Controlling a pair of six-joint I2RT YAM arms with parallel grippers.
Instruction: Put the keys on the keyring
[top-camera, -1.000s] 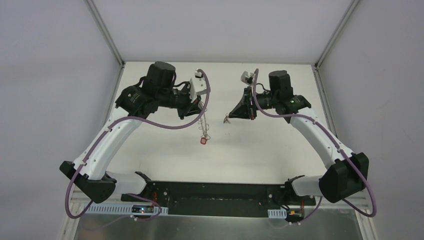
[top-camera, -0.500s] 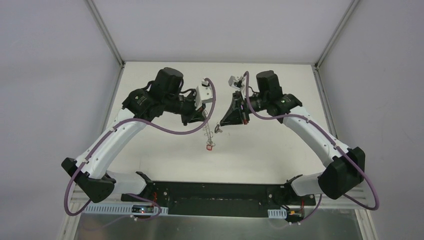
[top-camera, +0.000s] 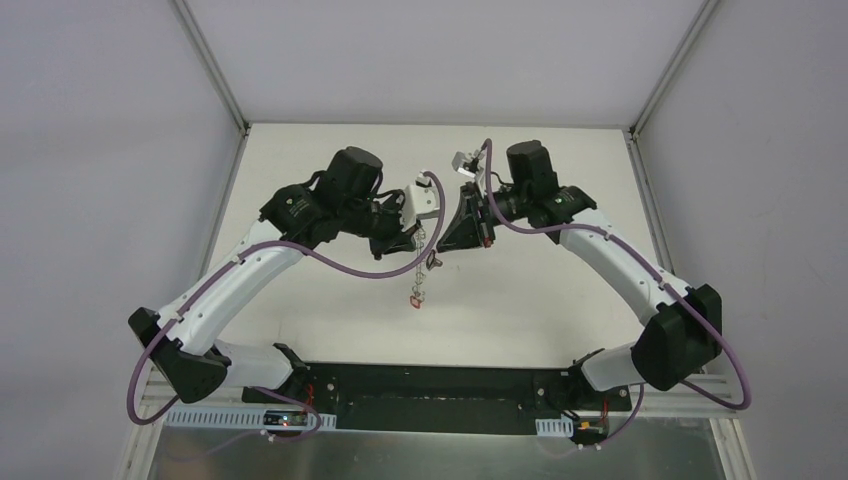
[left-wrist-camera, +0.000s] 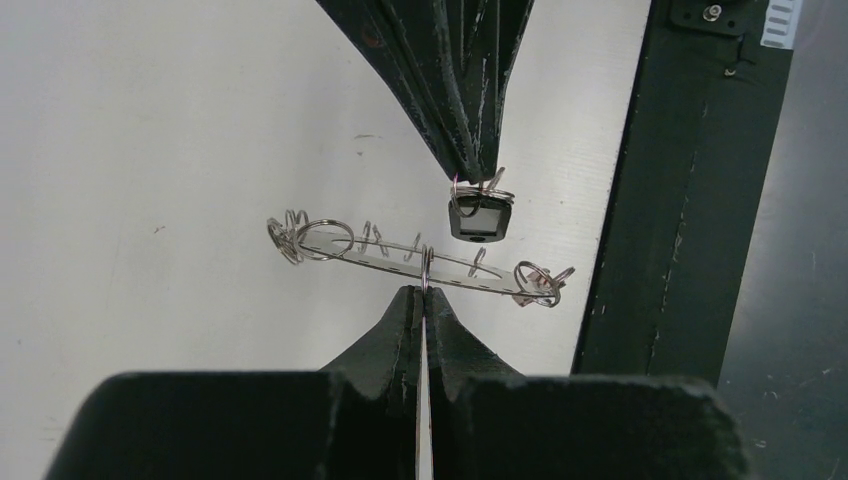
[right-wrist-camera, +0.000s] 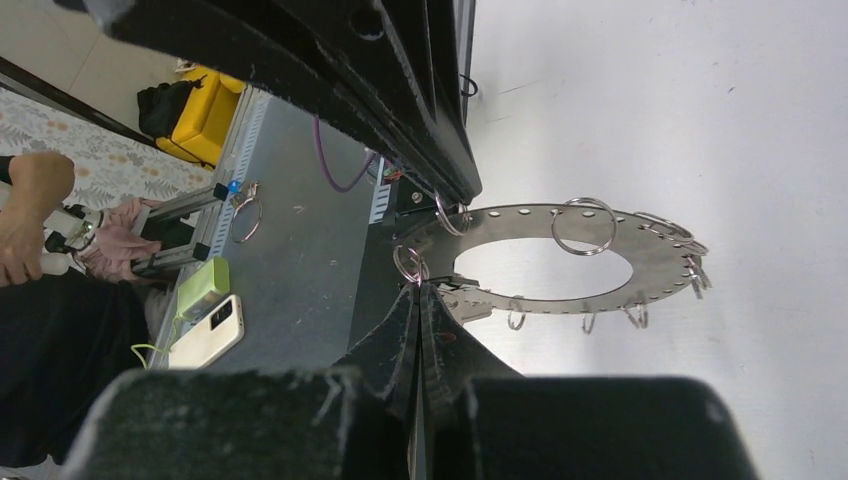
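Note:
My left gripper (top-camera: 413, 236) is shut on a wire loop of the keyring (top-camera: 416, 268), which hangs edge-on above the table with a red-headed key (top-camera: 414, 299) at its bottom. In the left wrist view my fingertips (left-wrist-camera: 424, 292) pinch a loop on the flat grey keyring (left-wrist-camera: 400, 258). My right gripper (top-camera: 436, 256) is shut on the small split ring of a black-headed key (left-wrist-camera: 479, 218), just beside the keyring's rim. In the right wrist view my right gripper (right-wrist-camera: 420, 287) holds that split ring (right-wrist-camera: 410, 263) against the edge of the wide keyring (right-wrist-camera: 600, 290).
The black base rail (top-camera: 430, 385) runs along the near table edge and shows in the left wrist view (left-wrist-camera: 680, 200). White enclosure walls stand at the left, right and back. Off the table, a phone (right-wrist-camera: 208, 332) and a person's arm (right-wrist-camera: 30, 200) show.
Both arms have moved toward the middle. The right gripper has carried the black-headed key left and up to the hanging keyring. The keyring has shifted right with the left gripper.

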